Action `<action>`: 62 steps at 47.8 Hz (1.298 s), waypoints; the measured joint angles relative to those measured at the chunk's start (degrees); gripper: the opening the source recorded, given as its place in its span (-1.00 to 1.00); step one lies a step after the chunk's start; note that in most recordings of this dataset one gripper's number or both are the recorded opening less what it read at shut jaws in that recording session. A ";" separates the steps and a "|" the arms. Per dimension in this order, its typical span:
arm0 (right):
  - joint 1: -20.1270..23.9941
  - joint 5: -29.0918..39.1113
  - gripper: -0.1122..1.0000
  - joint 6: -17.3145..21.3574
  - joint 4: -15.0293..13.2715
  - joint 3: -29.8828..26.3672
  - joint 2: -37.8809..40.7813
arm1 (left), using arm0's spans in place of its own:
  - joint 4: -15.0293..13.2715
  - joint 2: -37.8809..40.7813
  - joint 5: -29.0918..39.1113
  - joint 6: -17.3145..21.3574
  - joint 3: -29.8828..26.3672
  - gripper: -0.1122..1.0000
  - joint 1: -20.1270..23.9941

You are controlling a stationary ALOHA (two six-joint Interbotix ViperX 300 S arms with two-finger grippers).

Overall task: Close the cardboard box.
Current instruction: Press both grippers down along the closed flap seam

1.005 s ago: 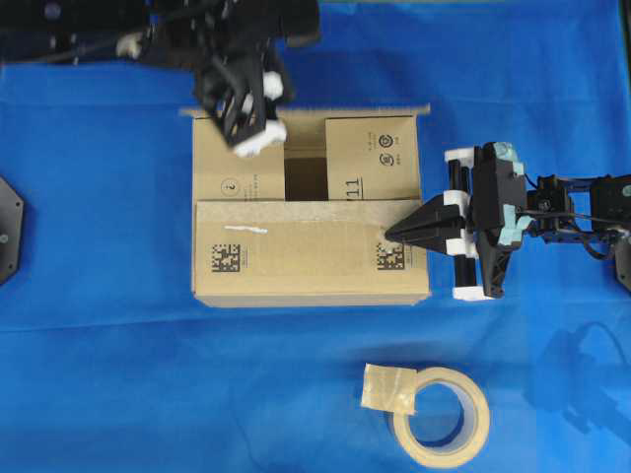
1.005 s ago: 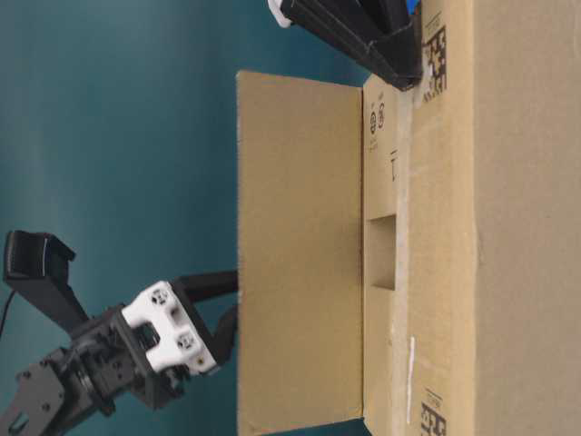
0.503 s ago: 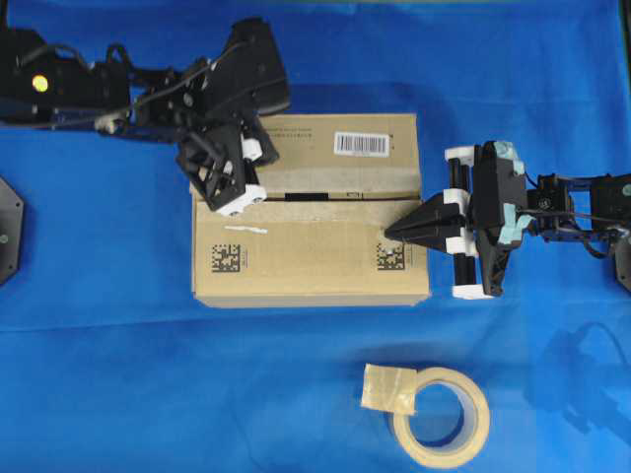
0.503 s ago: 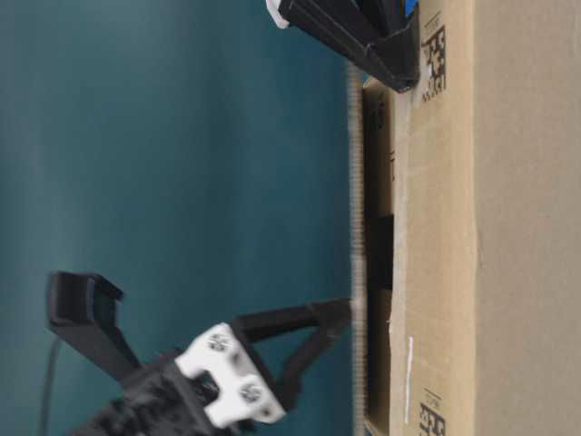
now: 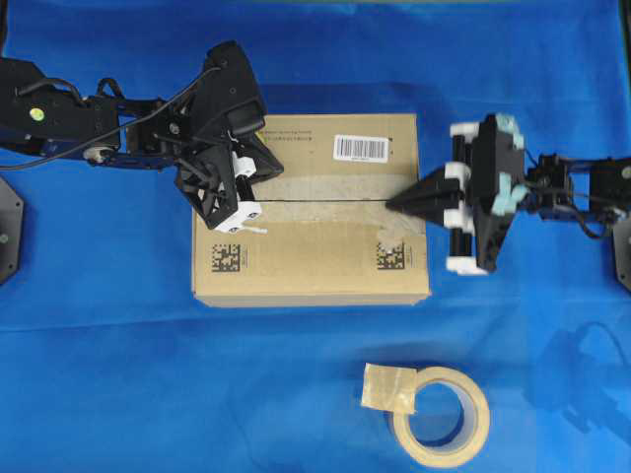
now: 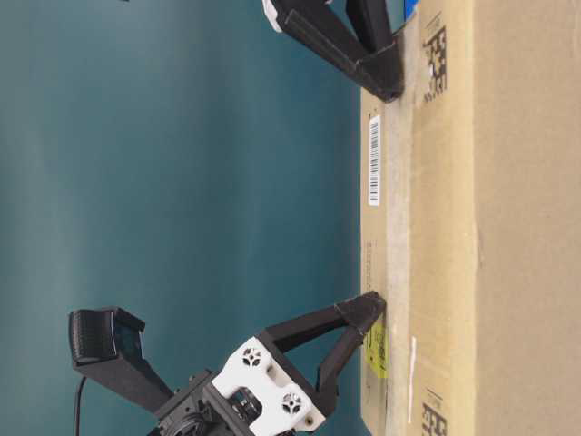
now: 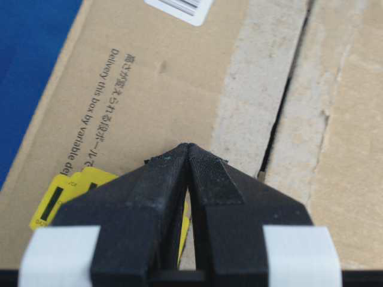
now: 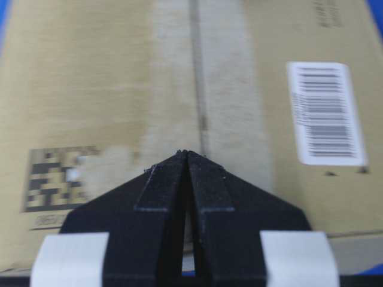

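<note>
The cardboard box (image 5: 311,212) sits in the middle of the blue cloth (image 5: 118,374) with its top flaps folded flat, meeting along a thin seam. The left gripper (image 5: 248,189), fingers pressed together and holding nothing, rests its tip on the far flap beside the yellow sticker (image 7: 66,194). The right gripper (image 5: 394,204), likewise pinched closed and empty, touches the box's right edge at the seam; a tape roll (image 5: 439,414) lies well apart nearer the front.

Both arms are black, with thin black cables looped along their links. The left end effector (image 5: 254,189) has ridged black tapering fingers (image 7: 215,185) and white blocks with round screw holes. The right end effector (image 5: 397,205) adds pale teal fittings on its body and white end caps
</note>
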 measured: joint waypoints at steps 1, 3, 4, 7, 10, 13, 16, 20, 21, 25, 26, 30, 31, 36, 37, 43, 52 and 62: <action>-0.09 0.00 -0.80 0.00 0.00 0.00 0.09 | 0.00 0.00 0.00 0.00 0.00 -0.80 0.00; -0.35 0.00 -0.80 0.00 0.00 0.00 0.00 | 0.09 0.00 0.00 0.09 0.00 -0.80 0.00; -0.53 0.09 -0.80 0.00 0.00 0.00 0.00 | 0.00 0.00 0.00 0.09 0.00 -0.80 -0.18; -0.70 0.09 -0.80 0.00 0.00 0.00 0.00 | 0.09 -0.09 -0.09 0.09 0.09 -0.80 -0.18; -0.70 0.09 -0.80 0.00 0.00 0.00 0.00 | 0.09 0.00 -0.09 0.09 0.09 -0.80 -0.18; -0.79 0.18 -0.80 0.00 0.00 0.00 0.00 | 0.09 0.00 -0.18 0.09 0.18 -0.80 -0.18; -0.79 0.18 -0.80 0.00 0.00 0.00 0.00 | 0.00 0.00 -0.44 0.09 0.26 -0.80 -0.18; -0.79 0.18 -0.80 0.00 0.00 0.00 0.00 | 0.00 -0.09 -1.58 0.18 0.62 -0.80 -0.26; -0.79 0.18 -0.80 0.00 0.00 0.00 0.00 | 0.00 -0.18 -1.93 0.35 0.79 -0.80 -0.26; -0.79 0.18 -0.80 0.09 0.00 0.00 0.00 | 0.00 -0.79 -4.75 0.62 2.20 -0.80 -0.35; -0.70 0.18 -0.80 0.00 0.00 0.09 0.00 | 0.00 -1.14 -5.98 0.79 2.81 -0.80 -0.53; -0.79 0.18 -0.80 0.00 0.00 0.00 0.00 | 0.00 -2.37 -10.90 1.32 5.27 -0.80 -1.23; -0.79 0.18 -0.80 0.00 0.00 0.00 0.00 | 0.00 -2.72 -12.13 1.49 5.98 -0.80 -1.49; -0.79 0.18 -0.80 0.00 0.00 0.00 0.00 | 0.00 -5.27 -21.18 2.90 10.99 -0.80 -2.81; -0.79 0.26 -0.80 0.00 0.00 0.00 0.00 | 0.00 -5.80 -23.03 3.25 11.95 -0.80 -2.99; -0.79 0.18 -0.80 0.00 0.00 0.00 0.00 | 0.00 -9.40 -33.93 5.36 18.37 -0.80 -4.04; -0.79 0.18 -0.80 0.09 0.00 0.09 0.00 | 0.09 -11.60 -46.76 6.68 26.63 -0.80 -4.48; -0.88 0.09 -0.80 0.26 0.00 0.09 0.00 | 0.00 -9.05 -52.56 6.68 29.27 -0.80 -4.66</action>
